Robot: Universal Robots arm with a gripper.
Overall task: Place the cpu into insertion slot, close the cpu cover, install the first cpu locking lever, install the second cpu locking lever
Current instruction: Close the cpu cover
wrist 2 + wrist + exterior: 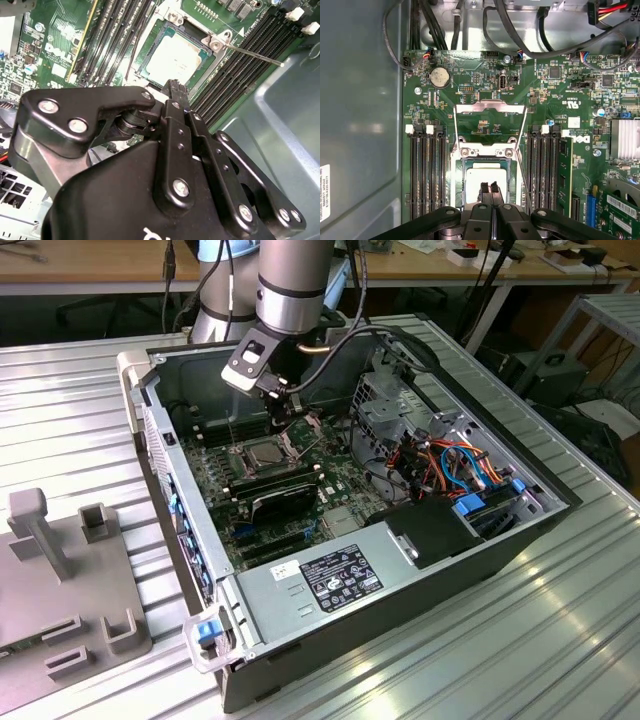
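**Status:** cpu placement reads as done. By judgement, the step in hand is closing the cover.

1. The gripper [490,187] has its fingers pressed together w/ nothing between them. In the exterior view it hangs in the upper middle of the frame, inside the open PC case [160,430] and just over the socket area.
2. The cpu [479,181] lies flat in the insertion slot [458,175], square to the rim. The exterior view puts it left of centre in the upper half. In both wrist views the tips sit over one edge of the chip. Whether they touch it cannot be told.
3. The cpu cover [490,106] is open, swung back off the slot on its hinge. Green circuit board [560,100] shows through its window.
4. Both locking levers [250,54], thin rods, are unlatched. One sticks out from the hinge corner over the memory slots [230,75].

**Next move, req'd (judgement):**
- Get the closed tips behind the cover's free edge.
- Tip the cover over its hinge and down onto the cpu w/o dragging across the chip face.
- Keep clear of the raised rods.
- The frame should seat flat on the slot before any lever is worked.
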